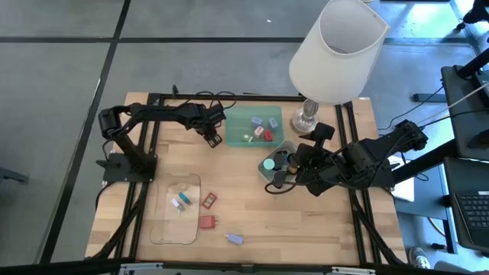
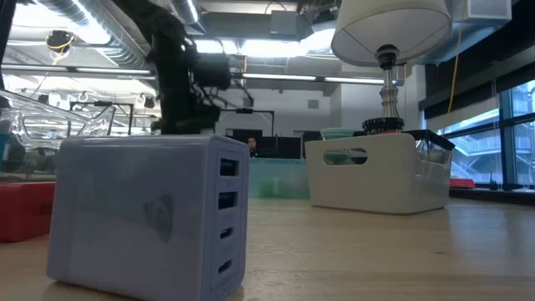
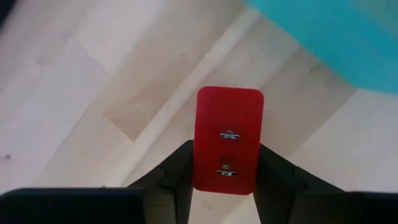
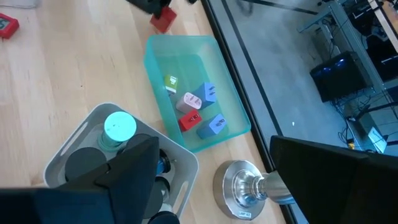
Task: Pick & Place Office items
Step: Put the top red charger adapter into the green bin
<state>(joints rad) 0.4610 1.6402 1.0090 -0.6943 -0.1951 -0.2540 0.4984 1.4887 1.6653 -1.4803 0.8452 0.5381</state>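
The left gripper (image 3: 225,177) is pinching a red block (image 3: 227,139) upright just beside the green tray (image 1: 243,122) — the tray is lying toward the lamp side — nearer this arm.

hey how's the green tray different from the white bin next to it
The green tray is translucent teal with low walls; the white bin is opaque and pale, with handle slots in its walls.

The green tray holds small plug-like pieces: blue ones, a red one, a pink one and a green one. The white bin holds round items, including a teal disc and dark caps.

Both sit on the wooden table near the lamp's base.
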